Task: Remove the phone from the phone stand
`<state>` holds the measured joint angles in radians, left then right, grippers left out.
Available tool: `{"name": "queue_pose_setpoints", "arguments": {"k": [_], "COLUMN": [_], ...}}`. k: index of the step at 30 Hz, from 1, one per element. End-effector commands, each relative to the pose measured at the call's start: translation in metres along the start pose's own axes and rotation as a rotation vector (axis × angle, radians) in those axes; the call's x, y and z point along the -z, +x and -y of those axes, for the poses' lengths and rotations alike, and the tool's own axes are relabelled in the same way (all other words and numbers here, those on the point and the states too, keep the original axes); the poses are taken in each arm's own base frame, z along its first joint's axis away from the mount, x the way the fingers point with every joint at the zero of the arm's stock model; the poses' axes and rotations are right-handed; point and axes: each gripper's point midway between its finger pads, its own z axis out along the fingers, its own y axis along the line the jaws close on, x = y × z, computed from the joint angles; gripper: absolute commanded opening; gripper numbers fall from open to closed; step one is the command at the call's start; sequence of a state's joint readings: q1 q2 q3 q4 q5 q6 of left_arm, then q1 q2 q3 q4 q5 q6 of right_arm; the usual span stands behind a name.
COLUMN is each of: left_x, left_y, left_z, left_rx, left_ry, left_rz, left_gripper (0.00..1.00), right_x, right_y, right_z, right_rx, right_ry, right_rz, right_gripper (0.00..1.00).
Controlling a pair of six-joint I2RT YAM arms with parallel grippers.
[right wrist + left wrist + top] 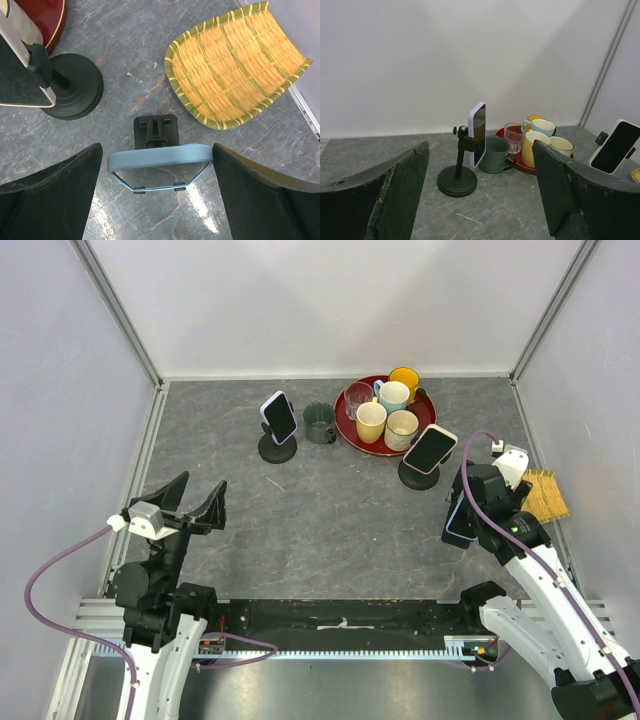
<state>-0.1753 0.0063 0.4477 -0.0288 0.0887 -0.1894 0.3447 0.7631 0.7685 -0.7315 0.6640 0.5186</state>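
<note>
A light blue-cased phone [160, 159] leans on a small black folding stand [156, 131] on the table's right side; it also shows in the top view [459, 521]. My right gripper [156, 150] is open and straddles this phone. Its right finger is almost at the phone's edge and its left finger stands clear. A cream-cased phone [430, 448] sits on a round-base stand [75, 87]. A lilac-cased phone [279, 417] sits on another round-base stand [457, 180]. My left gripper [190, 502] is open and empty, well short of the lilac phone.
A red tray [345, 430] holds several mugs and a glass [357, 398] at the back. A green mug [319, 422] stands beside the lilac phone's stand. A woven bamboo dish [235, 65] lies by the right wall.
</note>
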Motion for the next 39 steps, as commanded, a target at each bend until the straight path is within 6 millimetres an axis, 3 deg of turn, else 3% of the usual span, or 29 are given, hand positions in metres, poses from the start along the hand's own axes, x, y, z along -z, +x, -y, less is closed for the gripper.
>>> {"name": "queue_pose_setpoints", "arguments": {"k": [1,6,12,18,25,30,34,39], "left_x": [0.013,0.012,0.011,0.008,0.006,0.002,0.002,0.000], "left_y": [-0.030,-0.030,-0.028,-0.019,-0.007,0.011,0.019,0.036], "left_z": [0.009,0.010,0.012,0.020,0.036,0.037,0.039,0.049], "left_rx": [-0.043,-0.044,-0.042,-0.032,0.009,0.029,0.030,0.079], "left_ry": [0.039,0.043,0.057,0.103,0.198,0.208,0.220,0.277], "left_rz": [0.100,0.098,0.091,0.059,0.007,-0.077,-0.120,-0.197], "left_gripper": [0.90,0.90,0.90,0.90,0.91,0.91,0.94,0.99], "right_x": [-0.004,-0.006,-0.003,0.003,0.020,0.039,0.055,0.072], "right_y": [-0.002,0.003,0.001,-0.004,-0.025,-0.052,-0.071,-0.080], "right_z": [-0.004,-0.006,-0.005,-0.004,-0.003,-0.008,-0.017,-0.050], "right_rx": [-0.046,-0.051,-0.058,-0.068,-0.082,-0.073,-0.059,-0.023], "right_ry": [-0.009,-0.021,-0.029,-0.053,-0.112,-0.186,-0.269,-0.453], "right_rz": [0.027,0.020,0.034,0.060,0.125,0.192,0.230,0.207], "right_gripper": [0.98,0.97,0.88,0.64,0.36,0.26,0.15,0.10]}}
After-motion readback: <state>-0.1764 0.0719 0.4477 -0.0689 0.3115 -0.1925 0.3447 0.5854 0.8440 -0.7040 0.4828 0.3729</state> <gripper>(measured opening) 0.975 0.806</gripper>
